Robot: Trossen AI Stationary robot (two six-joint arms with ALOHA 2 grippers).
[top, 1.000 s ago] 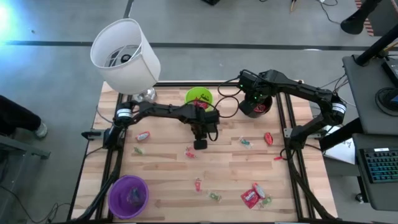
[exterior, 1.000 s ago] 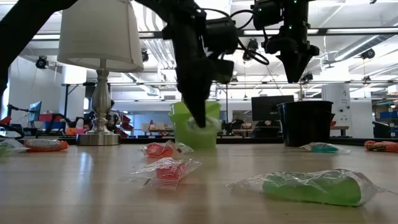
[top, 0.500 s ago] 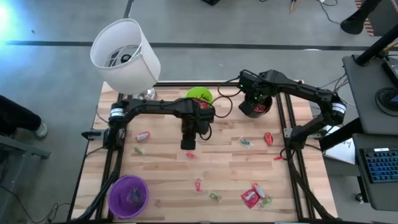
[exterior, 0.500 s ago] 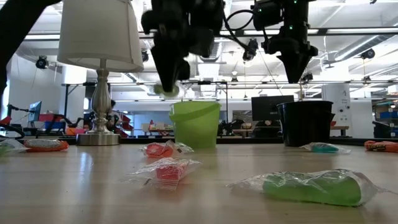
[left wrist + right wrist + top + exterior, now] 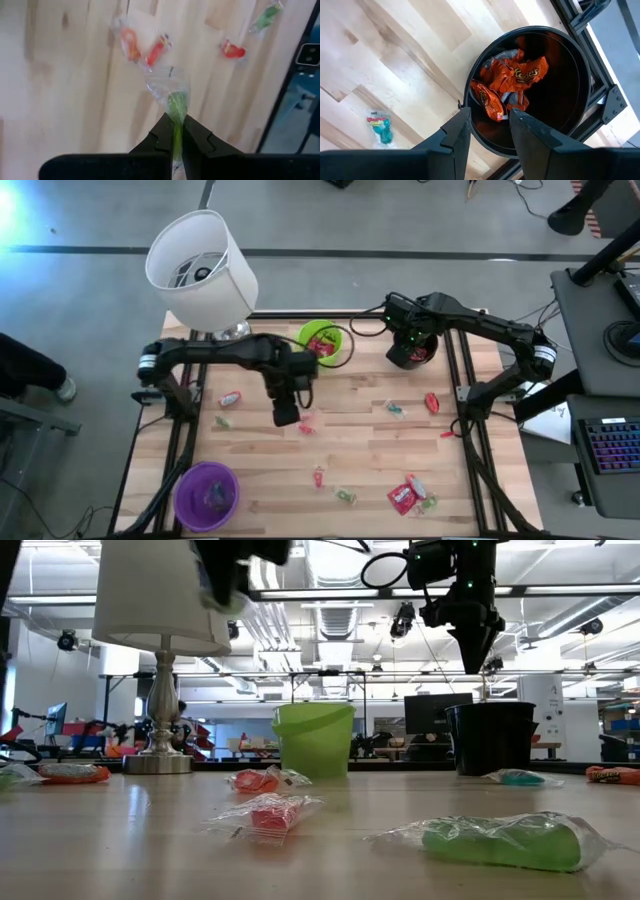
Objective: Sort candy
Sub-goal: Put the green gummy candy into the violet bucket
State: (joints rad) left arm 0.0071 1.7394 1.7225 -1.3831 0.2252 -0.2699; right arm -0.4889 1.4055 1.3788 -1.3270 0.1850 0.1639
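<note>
A purple cup (image 5: 207, 493) is sitting at the table's (image 5: 260, 470) near left corner, and a white lamp (image 5: 200, 268) is standing at the far left edge. The left gripper (image 5: 286, 416) is being held above the table's left-centre, closed on a green clear-wrapped candy (image 5: 174, 102), which is being pinched by its wrapper between the fingers (image 5: 161, 137) in the left wrist view. Loose candy is lying below and around it: a red piece (image 5: 230, 397) to the left, another (image 5: 306, 426) just beside the gripper, one (image 5: 319, 476) nearer the front edge. A green cup (image 5: 321, 341) is standing at the far middle, a red piece showing inside. Further right, a teal-green candy (image 5: 397, 410) and a red one (image 5: 432, 402) are lying on the wood, with red flat packets (image 5: 404, 494) near the front right. The right gripper (image 5: 411, 340) is being held over the black cup (image 5: 535, 90) at the far right, its fingers (image 5: 455, 135) standing apart with nothing between them; orange wrapped candy (image 5: 512, 82) is lying inside that cup.
</note>
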